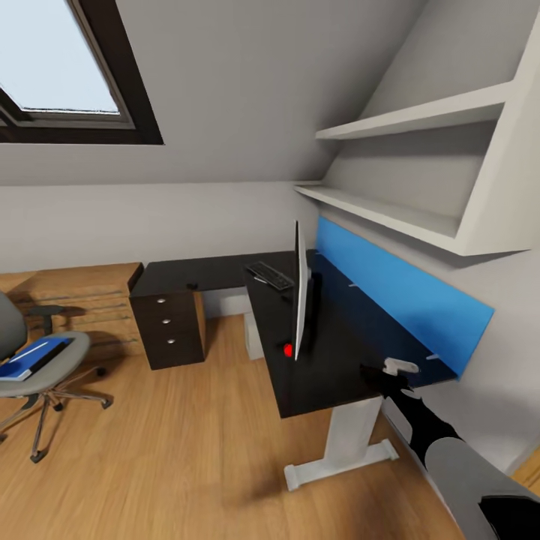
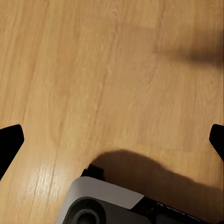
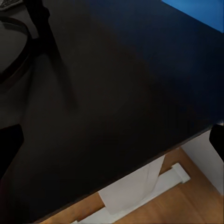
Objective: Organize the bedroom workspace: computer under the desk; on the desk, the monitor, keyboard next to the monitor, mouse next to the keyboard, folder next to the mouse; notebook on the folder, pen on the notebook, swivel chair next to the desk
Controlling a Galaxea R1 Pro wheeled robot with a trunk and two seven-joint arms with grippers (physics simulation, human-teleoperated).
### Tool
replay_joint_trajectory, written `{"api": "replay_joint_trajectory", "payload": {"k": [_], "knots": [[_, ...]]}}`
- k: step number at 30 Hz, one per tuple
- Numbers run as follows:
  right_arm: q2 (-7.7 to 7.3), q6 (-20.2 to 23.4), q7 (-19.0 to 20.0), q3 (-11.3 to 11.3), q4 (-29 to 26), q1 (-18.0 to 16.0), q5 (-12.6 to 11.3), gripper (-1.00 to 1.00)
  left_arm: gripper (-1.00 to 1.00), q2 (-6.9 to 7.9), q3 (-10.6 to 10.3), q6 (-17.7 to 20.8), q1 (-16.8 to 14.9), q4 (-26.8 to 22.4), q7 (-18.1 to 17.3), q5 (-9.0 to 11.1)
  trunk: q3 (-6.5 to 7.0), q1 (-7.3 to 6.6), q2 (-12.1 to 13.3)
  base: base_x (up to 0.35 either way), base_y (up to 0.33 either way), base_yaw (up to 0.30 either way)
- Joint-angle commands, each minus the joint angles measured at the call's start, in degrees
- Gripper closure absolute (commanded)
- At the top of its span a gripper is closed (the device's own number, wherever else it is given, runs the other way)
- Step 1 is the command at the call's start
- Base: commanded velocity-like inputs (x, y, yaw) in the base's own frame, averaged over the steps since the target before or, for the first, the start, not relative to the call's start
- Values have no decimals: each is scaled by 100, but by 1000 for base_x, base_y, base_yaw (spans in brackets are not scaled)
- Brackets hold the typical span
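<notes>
Pale wooden plank floor (image 1: 187,457) underfoot, seen close in the left wrist view (image 2: 93,70) with a shadow across it. Black L-shaped desk (image 1: 330,360) on a white metal leg (image 1: 341,446), set against the wall with a bright blue back panel (image 1: 405,296) along its far edge; the same dark top (image 3: 116,107) and white foot below it seen in the right wrist view. White wall shelves (image 1: 420,165) above, a dark-framed skylight (image 1: 67,75) in the sloped ceiling. Black drawer unit (image 1: 169,330) with three round knobs under the desk's far wing. Grey swivel chair (image 1: 45,367) on a star base, well apart from the desk, with a flat blue folder (image 1: 34,358) lying on its seat. Thin monitor (image 1: 301,300) standing edge-on upon the desk, its dark stand base (image 3: 28,46) visible in the right wrist view. Black keyboard (image 1: 270,275) on the desk beyond the monitor. Small red item (image 1: 288,349) at the desk's front edge, just beside the monitor, too small to identify. Right gripper (image 1: 390,375) hovering over the near end of the desk, fingers spread wide, nothing between them. Left gripper (image 2: 112,140) above bare floor, fingers (image 2: 9,142) likewise held far apart.
</notes>
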Motion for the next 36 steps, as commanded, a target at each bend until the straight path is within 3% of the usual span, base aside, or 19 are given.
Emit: {"api": "replay_joint_trajectory", "payload": {"k": [1, 10, 22, 36], "knots": [[-1, -11, -24, 29, -1, -5, -44, -100, -100, 1, -13, -15, -3, 0, 16, 24, -12, 6, -11, 323, 0, 0], [13, -15, -27, 142, -4, -5, -39, -100, -100, 3, -11, -15, -5, 0, 28, 25, -12, 6, -11, 323, -21, 0], [249, -31, -44, 151, -9, -5, -26, -100, -100, 11, 0, -20, -3, 0, 42, 33, -12, 6, -11, 315, -76, 8], [299, -137, -49, 142, 7, -5, -14, -100, -100, 12, 21, -24, -3, 8, 51, 35, -12, 6, -11, 90, -58, 246]]}}
